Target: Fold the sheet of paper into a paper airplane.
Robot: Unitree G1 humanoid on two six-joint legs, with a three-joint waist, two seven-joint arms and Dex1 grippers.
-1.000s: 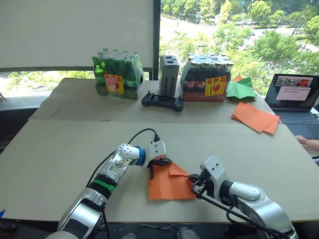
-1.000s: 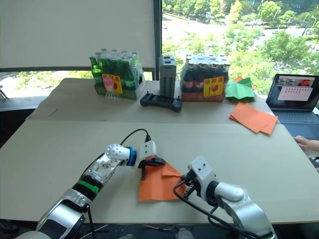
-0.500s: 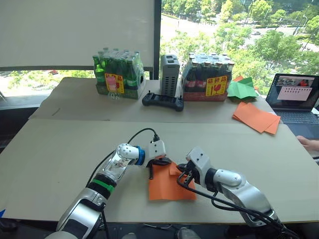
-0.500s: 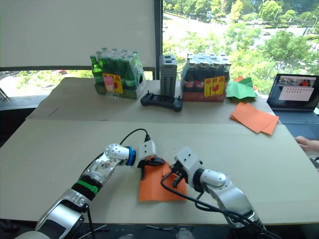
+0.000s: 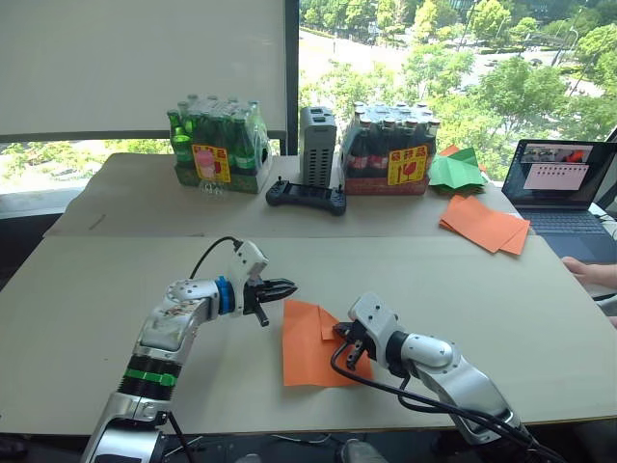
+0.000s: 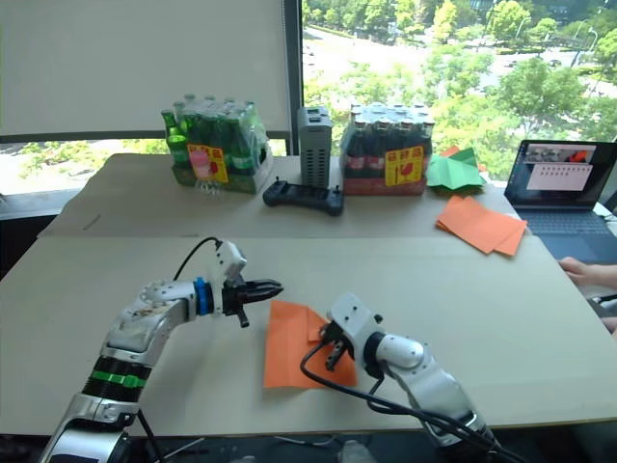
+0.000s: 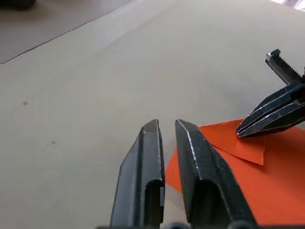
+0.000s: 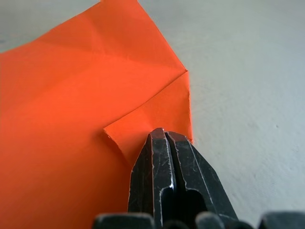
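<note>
From the head views, the sheet of paper (image 5: pixel 310 344) is lying flat on the near table (image 5: pixel 87 289), one corner folded over. The left gripper (image 5: pixel 286 286) is hovering just beside the sheet's far left corner, off the paper. The right gripper (image 5: pixel 339 333) is sitting at the folded corner.

In the left wrist view, its fingers (image 7: pixel 195 162) are standing nearly closed, a narrow gap between them, holding nothing.

In the right wrist view, the right gripper's fingers (image 8: pixel 167 167) are pressed together on top of the flap, holding it down.
</note>
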